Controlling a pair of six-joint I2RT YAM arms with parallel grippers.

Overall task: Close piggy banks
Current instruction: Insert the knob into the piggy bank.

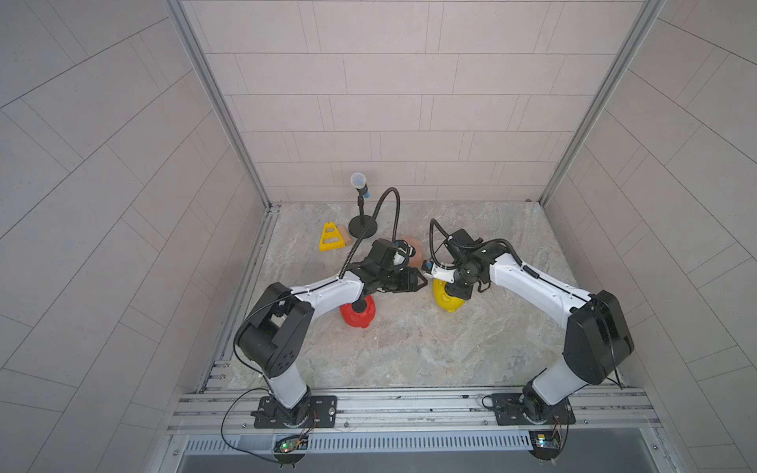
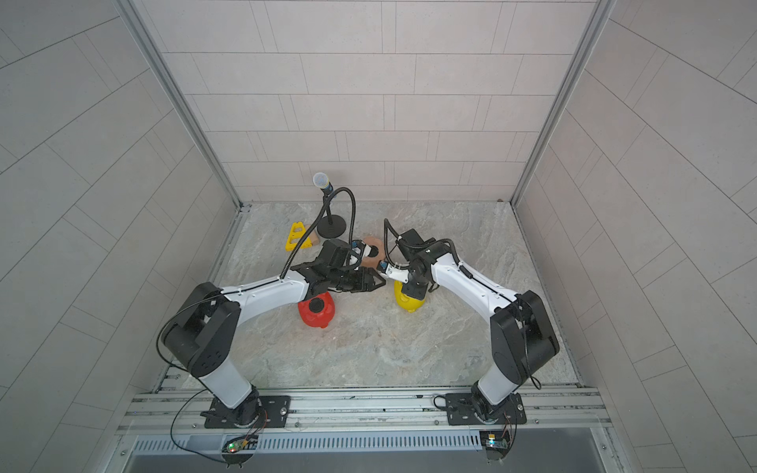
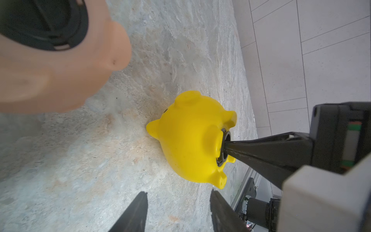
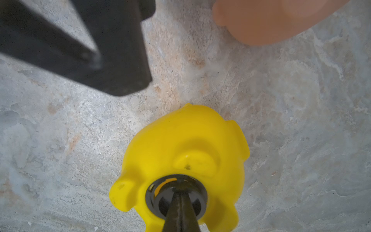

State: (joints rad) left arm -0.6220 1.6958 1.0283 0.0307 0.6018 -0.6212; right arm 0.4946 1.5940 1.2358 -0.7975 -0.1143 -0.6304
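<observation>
**Right gripper set in the yellow pig's plug; left gripper parted alongside**

Right arm [image 1: 532, 286]: rooted at 5 o'clock off the near edge of the table [image 1: 409, 352]; shoulder link raised, forearm stretched toward 10 o'clock, wrist bent steeply to aim straight down.

Right gripper [image 4: 178, 195]: clenched, jaws pressed flat together, tips sunk into the hollow of the black plug [image 4: 152, 198]; cannot tell whether any ridge of that plug is pinched.

Yellow piggy bank [image 1: 444, 301]: on its back, feet up, just toward 3 o'clock from the table's middle; black plug seated in its belly hole, directly under the right wrist.

Left arm [image 1: 327, 288]: rooted at 7 o'clock; elbow high, forearm reaching toward 2 o'clock and passing over the red piggy bank [image 2: 315, 319]; wrist roughly level.

Left gripper [image 1: 422, 278]: released, fingers [image 3: 140, 211] parted and grasping nothing; pointed toward 3 o'clock, tips close beside the right wrist and above the tabletop.

Red piggy bank: belly up, toward 8 o'clock from the middle, second black plug [image 2: 316, 305] set in its belly hole.

Peach-pink piggy bank [image 1: 414, 252]: toward 12 o'clock from the middle, partly hidden behind the left wrist; belly turned up, with a dark round insert [image 3: 44, 24] in the hole, blurred in the left wrist view.

Farther back: yellow triangular frame [image 1: 329, 237] at 10 o'clock; microphone [image 1: 357, 180] on its round stand at 11 o'clock.
</observation>
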